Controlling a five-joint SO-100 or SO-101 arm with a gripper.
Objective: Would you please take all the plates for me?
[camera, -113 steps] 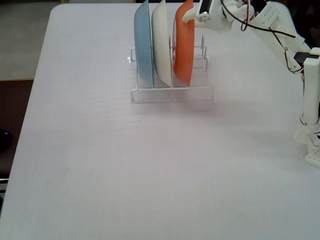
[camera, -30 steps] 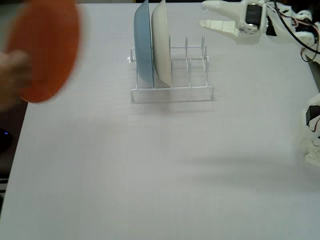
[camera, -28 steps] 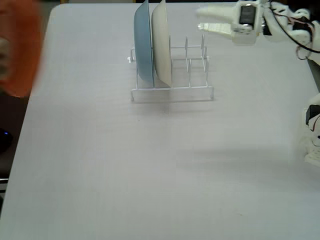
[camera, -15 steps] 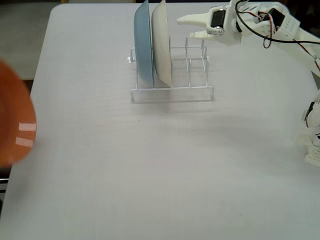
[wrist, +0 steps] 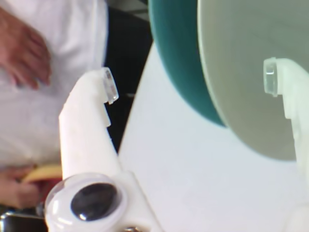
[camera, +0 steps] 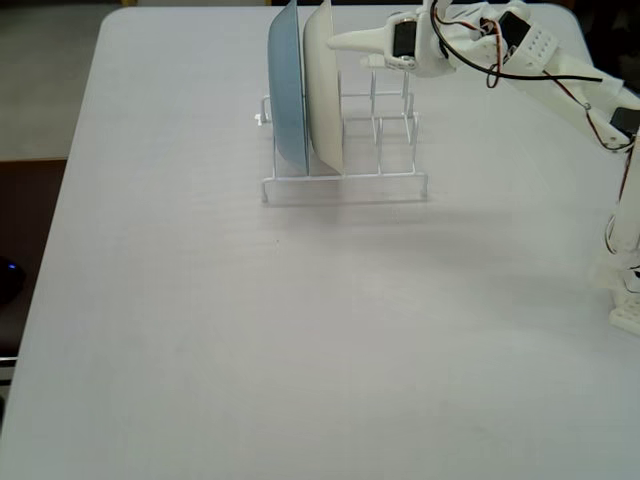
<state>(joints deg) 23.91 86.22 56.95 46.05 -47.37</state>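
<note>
Fixed view: gripper, jaws apart, beside 2 racked plates.

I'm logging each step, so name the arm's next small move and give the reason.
Probably ease the tool a little further toward the cream-white plate so its rim sits between the open fingers, then close. The plate stands upright in the white wire rack beside the light blue plate, and the tool is empty.

Rack slots to the right stand free

The cream-white plate blocks the spread jaws' leftward path; bare wire rack dividers rise beneath them, and the open tabletop lies in front.
</note>
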